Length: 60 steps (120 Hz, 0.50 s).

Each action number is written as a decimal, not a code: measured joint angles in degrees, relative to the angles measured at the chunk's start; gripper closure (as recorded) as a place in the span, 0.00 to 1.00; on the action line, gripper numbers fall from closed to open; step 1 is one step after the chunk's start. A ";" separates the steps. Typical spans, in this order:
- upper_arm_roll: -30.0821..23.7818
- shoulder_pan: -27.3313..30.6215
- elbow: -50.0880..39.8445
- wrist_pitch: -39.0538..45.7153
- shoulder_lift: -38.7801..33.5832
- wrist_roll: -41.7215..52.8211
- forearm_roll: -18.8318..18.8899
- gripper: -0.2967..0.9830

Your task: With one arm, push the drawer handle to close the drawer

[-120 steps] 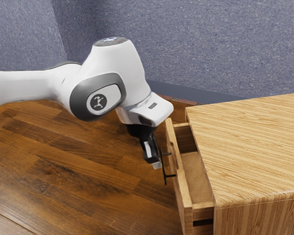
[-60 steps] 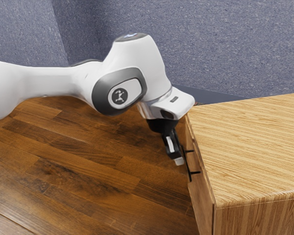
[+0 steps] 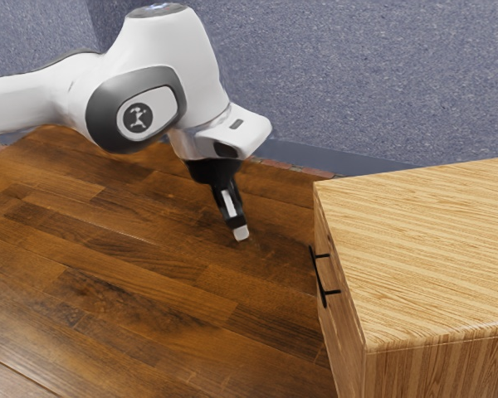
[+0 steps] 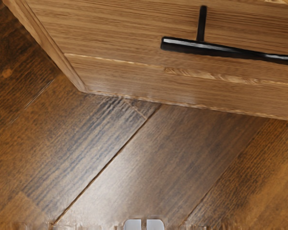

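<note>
In the exterior view, the wooden cabinet (image 3: pixel 432 249) stands at the exterior view's right, its top grained in pale stripes. The drawer (image 3: pixel 339 313) is in, its front flush with the cabinet as far as I can see, so whatever it may hold is hidden from me. Its black handle (image 3: pixel 322 278) juts from the front on two short posts. The white arm (image 3: pixel 153 91) comes in from the exterior view's left, and the pincer (image 3: pixel 241 235) hangs, slightly tilted, over the wood floor (image 3: pixel 133 274), well apart from the handle. Behind rises a speckled blue-grey wall (image 3: pixel 357 75).

In the wrist view, the drawer's front faces the hand, with the handle's bar and one post showing. A seam runs beneath it, above a lower panel (image 4: pixel 182 91). The two tips of the pincer (image 4: pixel 144 224) sit practically together, a thin slit between them, holding nothing.
</note>
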 joint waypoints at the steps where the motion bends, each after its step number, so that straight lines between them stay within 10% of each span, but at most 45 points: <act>1: 0.20 0.09 0.85 -0.59 0.18 -0.13 0.30 0.81; 29: 14.49 -1.08 14.06 -11.70 5.02 -4.12 6.71 0.45; 60: 21.95 -5.84 14.76 -12.35 9.69 -8.17 9.09 0.30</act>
